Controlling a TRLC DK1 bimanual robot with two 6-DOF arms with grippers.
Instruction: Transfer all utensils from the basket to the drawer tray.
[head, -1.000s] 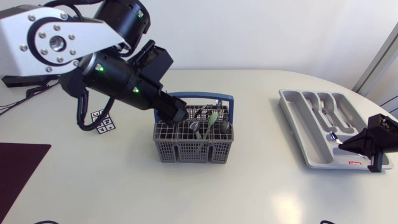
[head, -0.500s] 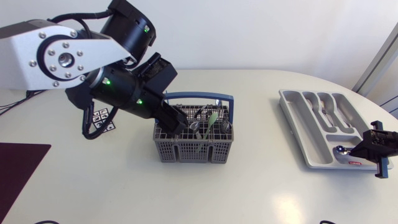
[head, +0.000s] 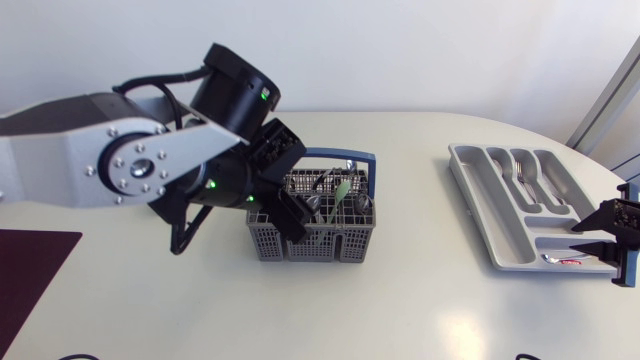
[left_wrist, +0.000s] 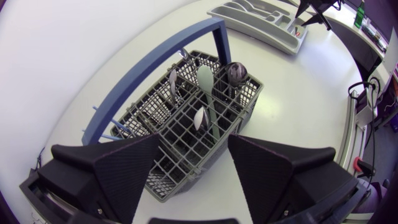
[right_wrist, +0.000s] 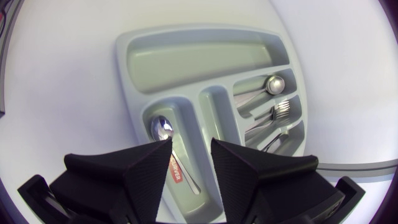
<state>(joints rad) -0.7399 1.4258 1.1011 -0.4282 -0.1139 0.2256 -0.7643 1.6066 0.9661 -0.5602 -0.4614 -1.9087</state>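
The grey basket (head: 325, 238) with a blue handle (left_wrist: 155, 62) stands mid-table and holds several utensils: spoons (left_wrist: 199, 118), a green piece (left_wrist: 207, 81) and a dark round-headed one (left_wrist: 235, 73). My left gripper (head: 292, 218) hovers over the basket's left end, open, its fingers (left_wrist: 118, 168) straddling the grid with nothing between them. The grey drawer tray (head: 490, 215) lies at the right. A spoon (right_wrist: 163, 129) rests in its near short compartment, just ahead of my right gripper (right_wrist: 191, 155), which is open above the tray's near end. A fork (right_wrist: 283, 109) and another spoon (right_wrist: 273, 84) lie in the long slots.
A dark red mat (head: 25, 270) lies at the table's left front edge. My left arm's bulky links (head: 130, 170) cover the table left of the basket. Bare tabletop lies between basket and tray.
My right gripper has opened and let the spoon down into the tray, then drawn back to the right. My left arm has swung lower and closer over the basket's left end.
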